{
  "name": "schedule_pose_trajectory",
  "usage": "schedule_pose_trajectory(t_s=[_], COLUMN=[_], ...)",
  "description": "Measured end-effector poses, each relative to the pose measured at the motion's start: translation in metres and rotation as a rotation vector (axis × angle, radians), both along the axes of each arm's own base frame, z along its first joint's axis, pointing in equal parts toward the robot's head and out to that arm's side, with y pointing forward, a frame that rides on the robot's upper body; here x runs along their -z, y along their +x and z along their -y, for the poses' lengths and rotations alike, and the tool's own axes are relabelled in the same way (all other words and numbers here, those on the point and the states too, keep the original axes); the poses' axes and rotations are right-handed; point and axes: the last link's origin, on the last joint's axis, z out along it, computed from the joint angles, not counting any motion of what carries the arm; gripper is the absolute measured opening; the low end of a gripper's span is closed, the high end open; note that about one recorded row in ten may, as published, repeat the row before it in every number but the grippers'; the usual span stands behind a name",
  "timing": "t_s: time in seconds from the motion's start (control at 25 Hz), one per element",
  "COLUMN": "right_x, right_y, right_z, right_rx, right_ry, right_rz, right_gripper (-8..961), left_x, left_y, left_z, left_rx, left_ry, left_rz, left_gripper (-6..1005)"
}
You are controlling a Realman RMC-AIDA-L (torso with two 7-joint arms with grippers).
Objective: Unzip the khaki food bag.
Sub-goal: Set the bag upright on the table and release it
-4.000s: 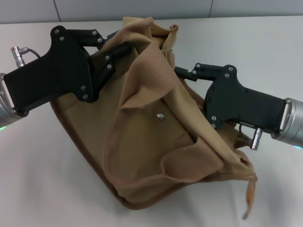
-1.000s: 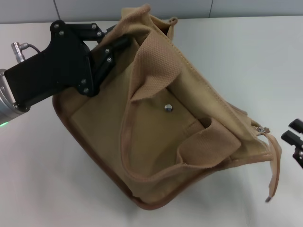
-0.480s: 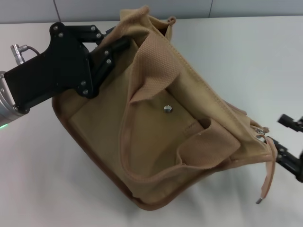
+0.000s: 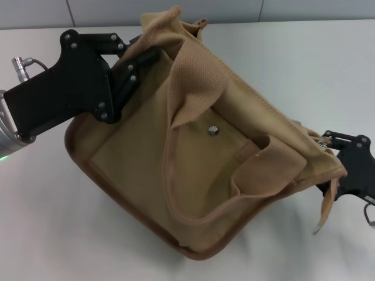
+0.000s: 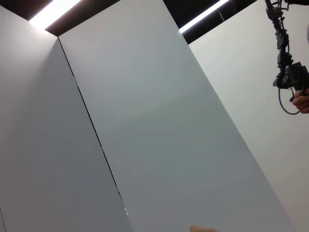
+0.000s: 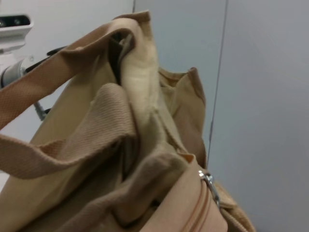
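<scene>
With the khaki food bag [image 4: 199, 170] tilted above the white table [image 4: 53, 234], its nearest corner sits low and centre in the head view, brown piping running along that bottom edge; front pocket faces up, silver snap [image 4: 213, 130] near its middle, one wide webbing handle [image 4: 199, 76] looped over it; right gripper [image 4: 343, 170] sits at the bag's right end, touching the fabric by the zipper's metal pull [image 4: 321, 142], a tan strap tail [image 4: 326, 205] hanging down just in front of its black body; whether its jaws are open or pinched on anything I cannot tell, the fingertips are hidden by canvas; right wrist view looks along the bag top, zipper pull [image 6: 208, 183] close to the camera, zipper teeth running off the frame edge, handles [image 6: 63, 140] and rumpled canvas beyond; left gripper [image 4: 143, 52] is at the far upper left corner of the bag, jaws clamped on the bag's top edge, holding that corner raised; fabric bunches up beyond those jaws toward the grey wall [image 4: 234, 9]; left wrist view shows mostly wall panels [image 5: 154, 125].
</scene>
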Motion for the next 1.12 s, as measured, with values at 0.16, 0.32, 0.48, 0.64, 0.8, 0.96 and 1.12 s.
schedule_pose_trajectory(t_s=[0.16,0.32,0.48,0.64,0.8,0.96,1.12], right_x=[-0.001,-0.012,-0.032,-0.041,-0.050,-0.057,-0.059], right_y=[-0.003,-0.002,-0.008,-0.017,-0.031,-0.040,-0.049], right_z=[-0.004,-0.011,-0.035,-0.060,-0.094,-0.123,-0.138], right_rx=[-0.021,-0.005,-0.002,-0.003,0.004,0.021,0.020], right_ry=[0.016,0.088,0.170,0.214,0.276,0.315,0.331], right_rz=[0.005,-0.012,-0.022,-0.015,0.008,0.070,0.093], right_gripper=[333,177,100,46,24,29,33], left_x=[0.000,0.002,0.009,0.016,0.026,0.038,0.048], left_y=[0.000,-0.002,-0.005,-0.008,-0.013,-0.020,-0.026], left_z=[0.000,0.001,0.002,-0.001,-0.001,0.002,0.006], left_rx=[-0.001,-0.007,-0.029,-0.079,-0.132,-0.203,-0.264], left_ry=[0.000,0.003,0.019,0.012,-0.008,-0.045,-0.076], left_rz=[0.002,0.004,0.003,-0.007,-0.015,-0.012,-0.009], left_gripper=[78,78,78,78,78,78,78])
